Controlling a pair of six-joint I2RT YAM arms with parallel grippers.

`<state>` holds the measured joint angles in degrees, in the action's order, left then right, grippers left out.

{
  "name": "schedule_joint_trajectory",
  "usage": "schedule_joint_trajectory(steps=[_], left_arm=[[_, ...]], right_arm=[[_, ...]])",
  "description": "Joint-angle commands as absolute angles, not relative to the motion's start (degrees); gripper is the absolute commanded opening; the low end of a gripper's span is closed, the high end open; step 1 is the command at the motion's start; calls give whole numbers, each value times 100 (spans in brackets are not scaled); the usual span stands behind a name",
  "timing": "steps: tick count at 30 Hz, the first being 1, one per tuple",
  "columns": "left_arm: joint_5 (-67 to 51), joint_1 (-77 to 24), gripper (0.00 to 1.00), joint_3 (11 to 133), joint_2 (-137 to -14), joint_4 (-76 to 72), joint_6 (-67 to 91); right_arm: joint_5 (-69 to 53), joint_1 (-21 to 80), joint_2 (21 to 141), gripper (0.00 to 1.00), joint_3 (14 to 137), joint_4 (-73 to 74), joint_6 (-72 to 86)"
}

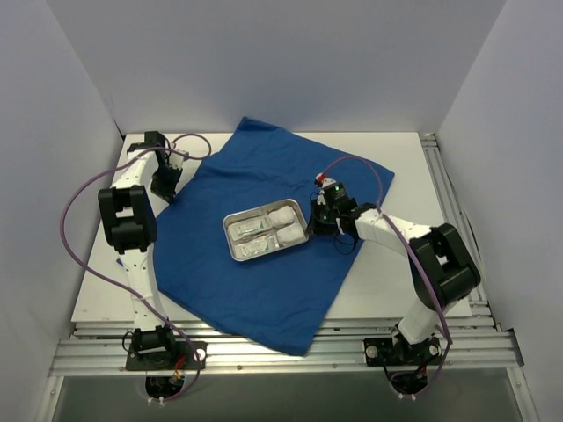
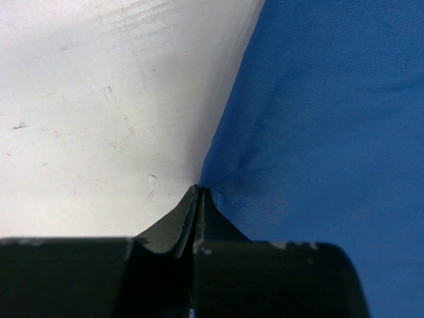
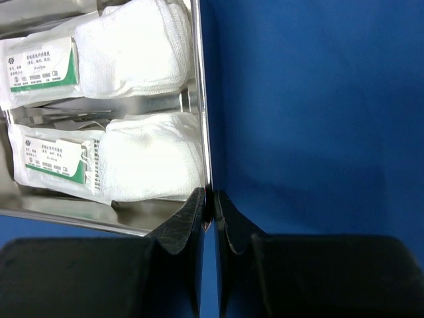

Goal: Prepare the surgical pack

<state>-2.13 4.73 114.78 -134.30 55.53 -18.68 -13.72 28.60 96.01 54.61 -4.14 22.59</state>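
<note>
White walls close off three sides of the white worktop, and from my station I see the royal-blue drape spread flat across it, turned so its corners point outward.

Just beside the right end effector, on its inner side, the steel tray sits on the middle of the drape. On that arm's wrist camera, the right end effector has its fingers nearly together, clamped on the tray's thin upright rim, one finger inside the tray and one outside over bare cloth. Inside the tray, past the inner finger, two white sachets with green-banded labels lie one beyond the other, the nearer and the farther. Each has a white gauze wad against it on the rim side, the nearer wad almost touching the fingertip, the other farther off. Between the two rows I catch thin metal instruments, mostly covered.

The left end effector is down at the drape's left edge, well apart from the tray. Its wrist camera shows the left end effector with fingers pressed together on the hem of the drape, the cloth puckering at the tips. Bare worktop fills the other side of those fingers.
</note>
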Motion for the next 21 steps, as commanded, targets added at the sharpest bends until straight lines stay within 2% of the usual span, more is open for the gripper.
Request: schedule_joint_trajectory(steps=[1,5,7,9,10,13,14,17,21], left_arm=[[-527,501,3,11479,-13078,5458,-1907],[-545,483,11,11531,-13043,5511,-1925],[-571,483,18,11549,-12982,5572,-1916],[-615,483,28,11531,-12894,5625,-1942],[-624,483,38,11523,-12850,5669,-1942],[-703,492,47,11479,-12631,5879,-1969],[-729,518,50,11357,-12525,5915,-1977],[-826,554,55,11005,-11937,5941,-2074],[-1141,545,59,9953,-10769,6160,-2398]], right_arm=[[-1318,2900,9290,0,5204,-237,2479],[-1380,2909,9421,0,5422,-150,2373],[-1468,2944,9431,0,5467,-132,2338],[-1477,2979,9404,0,5493,-62,2303],[-1468,2979,9378,0,5493,-35,2303],[-1302,2979,9194,13,5563,307,2285],[-1266,2979,9054,23,5607,403,2285],[-1160,2971,8738,42,5888,869,2320],[-906,2997,8298,49,6038,1982,2741]])
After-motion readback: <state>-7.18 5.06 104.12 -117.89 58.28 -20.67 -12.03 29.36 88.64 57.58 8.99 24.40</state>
